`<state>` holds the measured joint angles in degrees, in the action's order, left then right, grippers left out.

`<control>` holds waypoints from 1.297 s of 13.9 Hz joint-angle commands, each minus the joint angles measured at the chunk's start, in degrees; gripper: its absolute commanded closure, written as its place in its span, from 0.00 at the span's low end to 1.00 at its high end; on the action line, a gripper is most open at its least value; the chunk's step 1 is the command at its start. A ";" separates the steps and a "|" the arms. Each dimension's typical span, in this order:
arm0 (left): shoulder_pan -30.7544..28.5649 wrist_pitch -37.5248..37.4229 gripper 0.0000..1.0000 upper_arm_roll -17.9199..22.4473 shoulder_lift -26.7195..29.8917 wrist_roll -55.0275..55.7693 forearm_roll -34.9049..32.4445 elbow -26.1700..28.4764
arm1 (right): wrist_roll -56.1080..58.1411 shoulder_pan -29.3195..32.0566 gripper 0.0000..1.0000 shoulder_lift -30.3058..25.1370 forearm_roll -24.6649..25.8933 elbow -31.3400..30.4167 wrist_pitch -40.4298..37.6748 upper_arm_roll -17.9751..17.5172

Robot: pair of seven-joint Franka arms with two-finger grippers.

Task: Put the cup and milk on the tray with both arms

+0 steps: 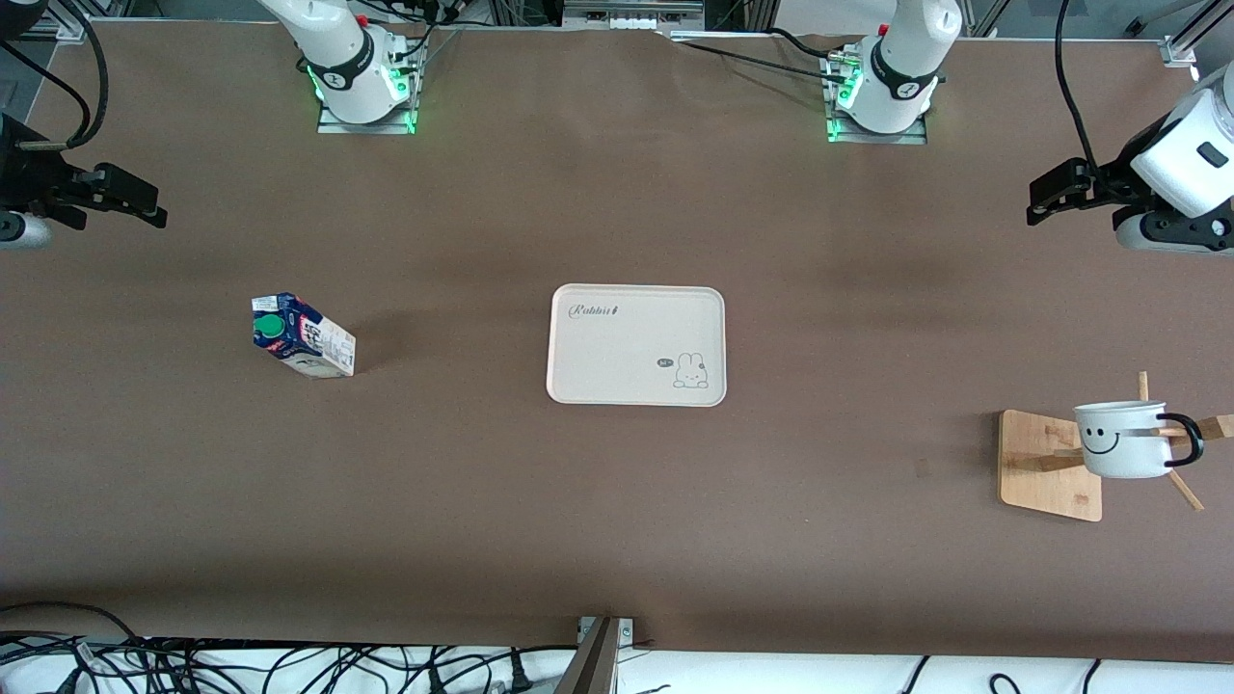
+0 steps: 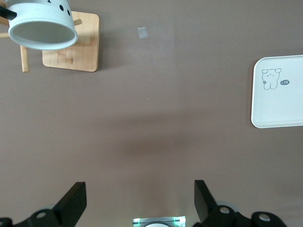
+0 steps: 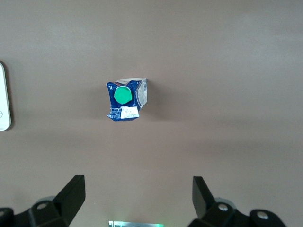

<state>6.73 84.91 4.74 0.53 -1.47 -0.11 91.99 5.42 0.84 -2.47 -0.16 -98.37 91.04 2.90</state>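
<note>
- Front view covers the whole brown surface [image 1: 617, 501]: the tray [image 1: 636, 344] lies flat at its centre, nothing on it, with "Rabbit" lettering and a rabbit drawing.
- Left claw [image 1: 1046, 198] hangs in the air at the left arm's end of the surface, released, holding nothing.
- Right claw [image 1: 145, 204] hangs in the air at the right arm's end of the surface, released, holding nothing.
- Milk [image 1: 302, 334] stands on the surface toward the right arm's end, well apart from the tray and from the right claw.
- Cup [image 1: 1123, 439] hangs by its black handle on a peg of the wooden rack [image 1: 1046, 463], toward the left arm's end, well apart from the left claw and from the tray.
- Left wrist view shows both fingers [image 2: 75, 201] spread wide with bare surface between them. It looks into the cup's open mouth [image 2: 42, 30], which the front view does not show, and shows the rack base [image 2: 75, 45] under it and part of the tray [image 2: 279, 101] with the rabbit drawing. The milk is outside this view.
- Right wrist view shows both fingers [image 3: 73, 194] spread wide over bare surface. It shows the milk [image 3: 127, 99] from above, green cap uppermost, and only a sliver of the tray's rim [image 3: 4, 101]. The cup and rack are outside this view.
</note>
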 commanded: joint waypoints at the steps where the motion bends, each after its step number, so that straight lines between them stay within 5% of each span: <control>1: 0.04 -1.93 0.00 -0.08 0.00 -0.29 -1.38 -0.85 | -0.15 0.39 0.00 0.54 -0.02 1.07 -0.86 -0.09; 18: 0.21 -2.20 0.00 0.09 -9.48 -0.73 -0.33 -5.94 | -0.15 0.39 0.00 0.54 -0.02 1.07 -0.86 -0.09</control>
<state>6.79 83.92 4.66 -7.20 -1.47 -0.11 88.14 5.42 0.84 -2.32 -0.16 -98.37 91.04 2.99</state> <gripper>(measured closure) 0.000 0.000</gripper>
